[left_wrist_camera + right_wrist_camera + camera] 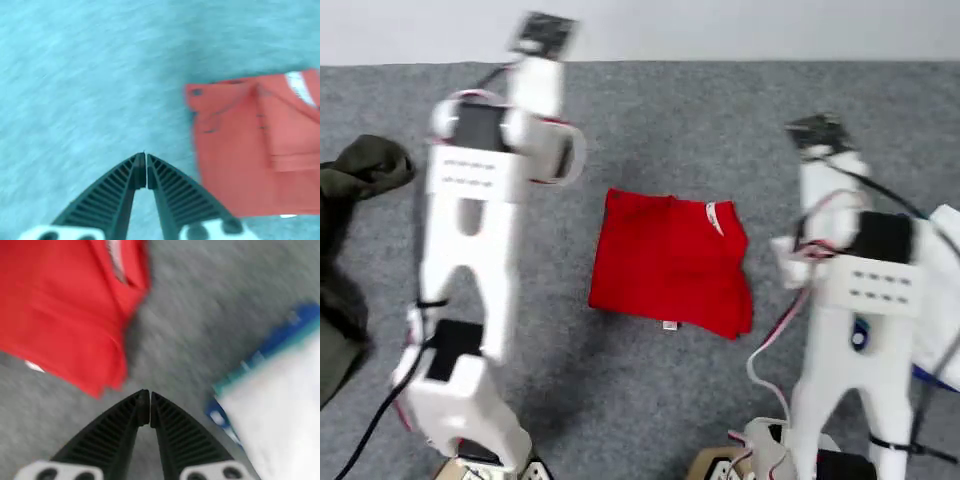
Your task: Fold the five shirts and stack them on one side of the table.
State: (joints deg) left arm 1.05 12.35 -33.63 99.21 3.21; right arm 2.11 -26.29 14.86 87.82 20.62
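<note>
Jaws pressed together, empty: left gripper (145, 170), right gripper (149, 407). Red shirt (670, 262) folded between the arms. Green shirt (350, 200) and white shirt (942, 290) cut off at frame edges.

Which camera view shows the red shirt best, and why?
The high view: the red shirt lies there whole, folded on the grey table between the two arms. Both wrist views cut it off at the frame edge: the left catches most of it, the right one side.

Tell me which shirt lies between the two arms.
The red shirt, folded flat mid-table. The green shirt is bunched outside the left arm, the white shirt outside the right arm.
</note>
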